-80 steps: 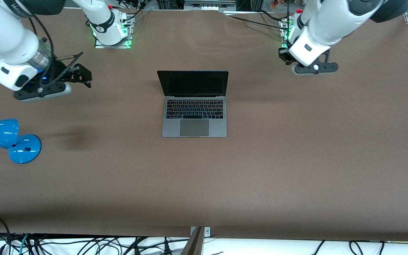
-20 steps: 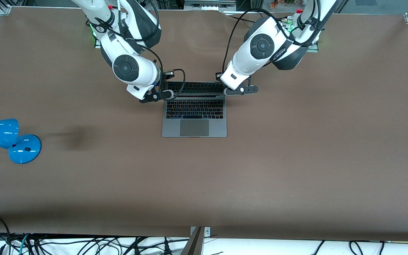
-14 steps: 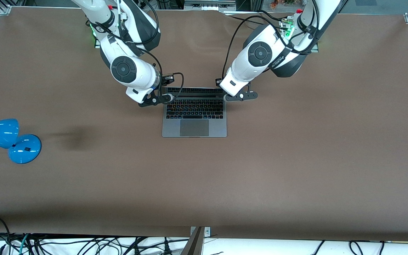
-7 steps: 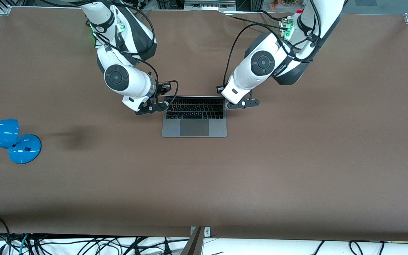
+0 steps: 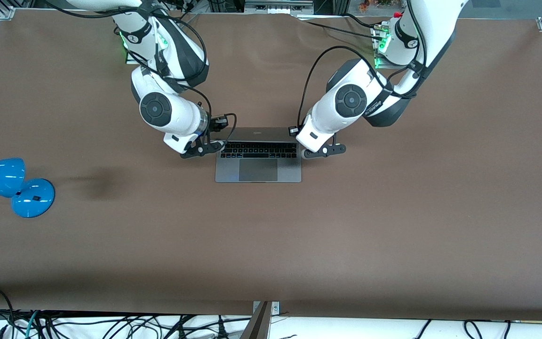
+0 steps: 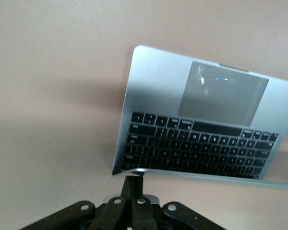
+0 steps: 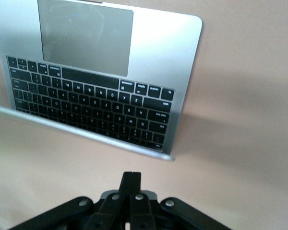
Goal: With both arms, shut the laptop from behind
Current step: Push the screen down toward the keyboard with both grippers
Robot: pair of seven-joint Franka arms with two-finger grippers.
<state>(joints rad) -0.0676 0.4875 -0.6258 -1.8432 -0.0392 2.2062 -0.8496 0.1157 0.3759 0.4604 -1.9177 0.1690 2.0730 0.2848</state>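
Observation:
The space-grey laptop [image 5: 258,170] lies mid-table with its lid [image 5: 259,134] tipped a little past upright over the black keyboard, still open. My left gripper [image 5: 320,150] is shut and empty, and its tip touches the lid's top edge at the corner toward the left arm's end, as the left wrist view [image 6: 134,178] shows. My right gripper [image 5: 205,149] is shut and empty at the lid's other corner; in the right wrist view [image 7: 131,175] its tip sits close to the back of the lid. The keyboard and trackpad show in both wrist views [image 6: 197,143] [image 7: 86,100].
A blue desk lamp [image 5: 14,183] lies on the brown table [image 5: 393,212] toward the right arm's end. Loose black cables [image 5: 111,325] hang below the table edge nearest the front camera. The arm bases [image 5: 148,47] [image 5: 388,42] stand at the table's edge farthest from that camera.
Both arms came in from the table's ends to the lid's top corners. They have moved toward the front camera and down, and the lid has swung from leaning back to a little past upright.

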